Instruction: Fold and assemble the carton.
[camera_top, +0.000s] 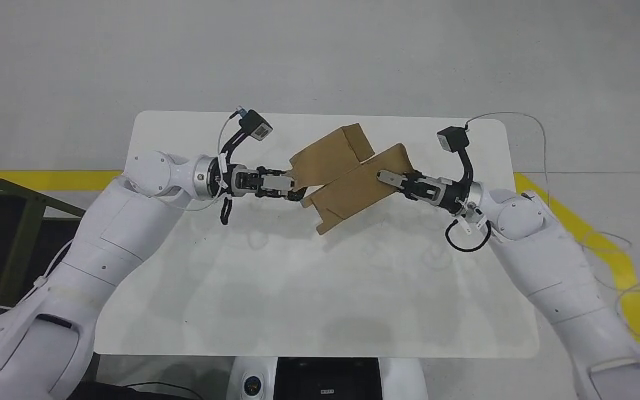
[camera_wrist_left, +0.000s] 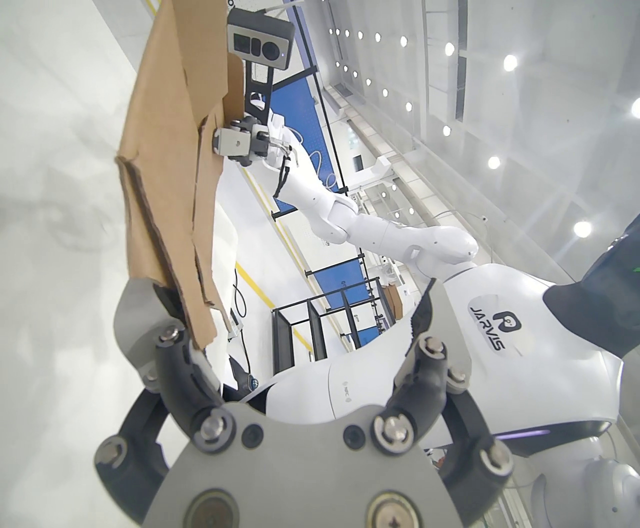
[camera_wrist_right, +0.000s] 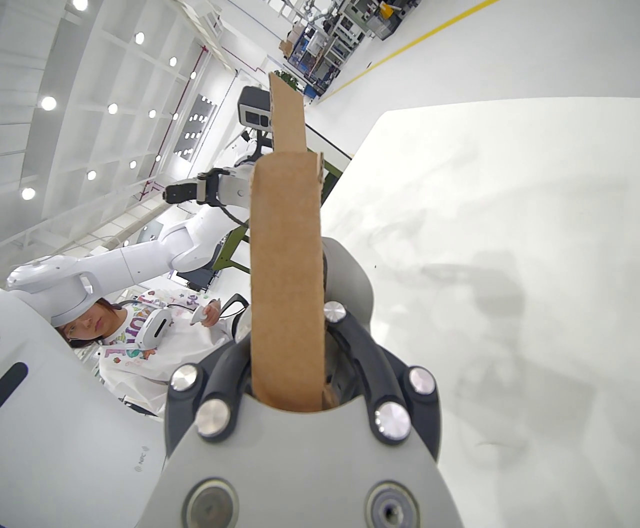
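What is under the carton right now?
White table surface shows all round the carton. The patch directly beneath is covered by the cardboard, so whether anything lies there cannot be told. The right gripper holds one end.

left claw (camera_wrist_left: 290, 320) spread wide, one finger (camera_wrist_left: 136, 311) against carton (camera_wrist_left: 170, 150) corner | right claw (camera_wrist_left: 224, 143) at carton's far edge
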